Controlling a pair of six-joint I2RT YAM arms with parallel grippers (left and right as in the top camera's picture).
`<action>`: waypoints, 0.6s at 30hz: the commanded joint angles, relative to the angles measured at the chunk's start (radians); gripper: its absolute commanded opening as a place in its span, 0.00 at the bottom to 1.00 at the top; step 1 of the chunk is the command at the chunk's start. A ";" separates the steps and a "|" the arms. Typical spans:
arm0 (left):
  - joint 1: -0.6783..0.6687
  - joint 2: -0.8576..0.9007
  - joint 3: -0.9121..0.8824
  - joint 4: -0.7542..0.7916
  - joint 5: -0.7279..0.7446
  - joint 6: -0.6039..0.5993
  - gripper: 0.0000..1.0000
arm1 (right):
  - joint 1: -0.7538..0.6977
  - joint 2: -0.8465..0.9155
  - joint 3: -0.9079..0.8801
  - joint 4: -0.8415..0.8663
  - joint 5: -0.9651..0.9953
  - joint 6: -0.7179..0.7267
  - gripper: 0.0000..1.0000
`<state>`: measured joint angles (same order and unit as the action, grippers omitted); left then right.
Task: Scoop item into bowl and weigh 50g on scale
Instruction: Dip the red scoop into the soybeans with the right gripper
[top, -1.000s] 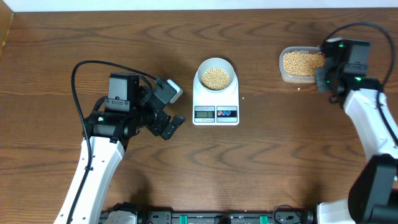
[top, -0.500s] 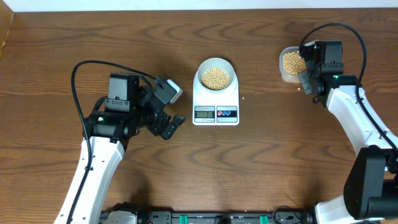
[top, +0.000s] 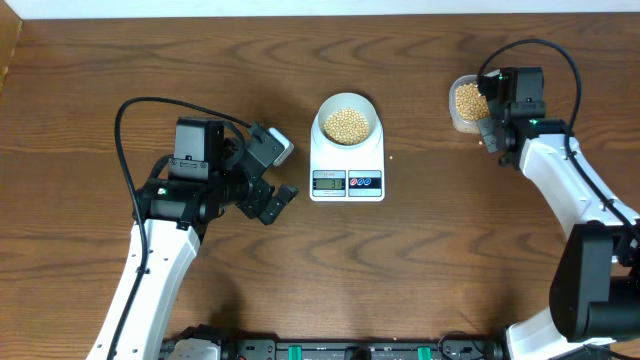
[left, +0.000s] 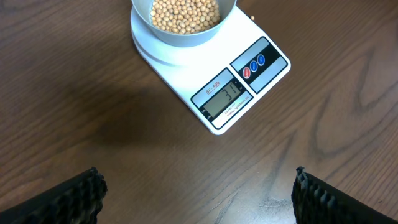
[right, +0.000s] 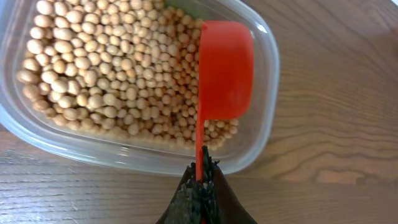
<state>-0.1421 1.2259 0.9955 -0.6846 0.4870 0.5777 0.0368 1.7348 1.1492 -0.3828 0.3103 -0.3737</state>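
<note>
Right gripper (right: 200, 182) is clamped on the thin handle of the scoop (right: 225, 68); the left gripper (left: 199, 199) is held wide open and empty above the table (top: 450, 260), near the scale (left: 180, 78). The tub (right: 268, 93) lies well apart from the scale, at the far right, and the scoop is held over its right end with no beans (right: 106, 74) seen on it. The bowl (left: 186, 40) is set on the scale, already part filled, and the display seems to read short of target. A modest load is probably best taken: the lip should be dipped edge-first, levelled, lifted clear of the tub wall, then trickled in while the display is watched
</note>
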 joint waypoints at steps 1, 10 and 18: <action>0.002 -0.005 0.022 -0.004 -0.009 0.013 0.98 | 0.006 0.020 0.010 -0.002 -0.052 0.011 0.01; 0.002 -0.005 0.022 -0.004 -0.009 0.013 0.98 | 0.006 0.020 0.014 -0.022 -0.235 0.130 0.01; 0.002 -0.005 0.022 -0.004 -0.009 0.013 0.98 | -0.031 0.020 0.014 -0.023 -0.422 0.263 0.01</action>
<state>-0.1421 1.2259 0.9955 -0.6846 0.4866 0.5777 0.0185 1.7439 1.1496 -0.3992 0.0448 -0.1989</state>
